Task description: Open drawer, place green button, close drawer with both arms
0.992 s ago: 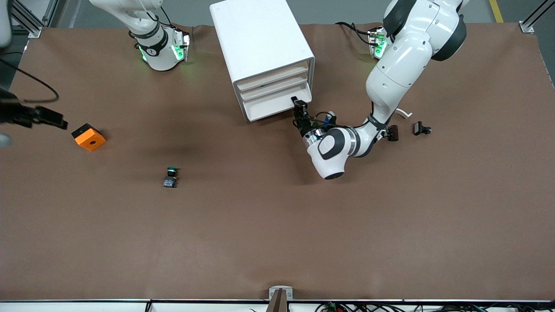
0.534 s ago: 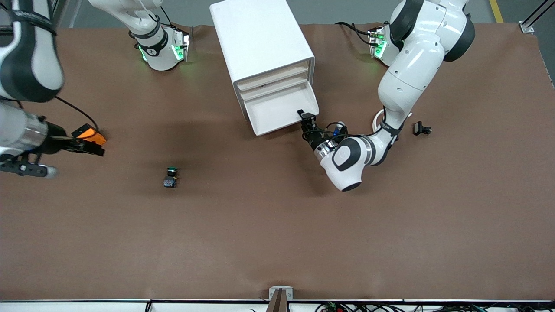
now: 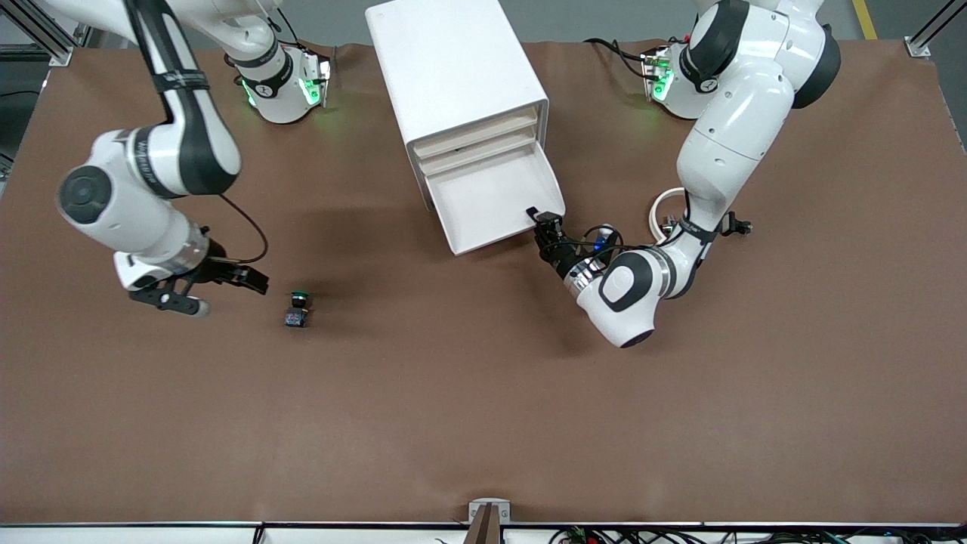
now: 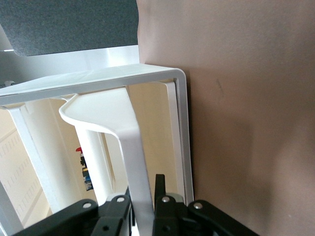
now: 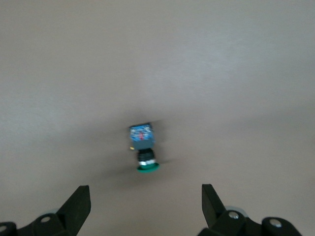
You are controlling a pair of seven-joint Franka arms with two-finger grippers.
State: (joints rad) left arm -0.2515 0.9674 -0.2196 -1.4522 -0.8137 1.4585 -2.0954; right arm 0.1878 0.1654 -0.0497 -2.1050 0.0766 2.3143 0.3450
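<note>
The drawer (image 3: pixel 495 202) is the lowest of the cabinet (image 3: pixel 453 75), slid out toward the front camera, its white tray bare. My left pincer (image 3: pixel 545 224) is clenched on the drawer's front lip at the corner toward my left arm's end of the counter (image 3: pixel 483 423); in the left wrist view the thin white lip (image 4: pixel 135 162) runs straight between my fingers (image 4: pixel 165 206).

The button (image 3: pixel 297 310) lies on its side on the counter, nearer the front camera than the cabinet and toward my right arm's end, with open brown counter all round it. My right pincer (image 3: pixel 227 276) is still high above the counter, coming down toward the button, released, fingers (image 5: pixel 78 206) spread wide and touching nothing.

Small black parts (image 3: pixel 736 224) and a white curved strip (image 3: pixel 665 205) lie past my left forearm, toward my left arm's end from the cabinet.
</note>
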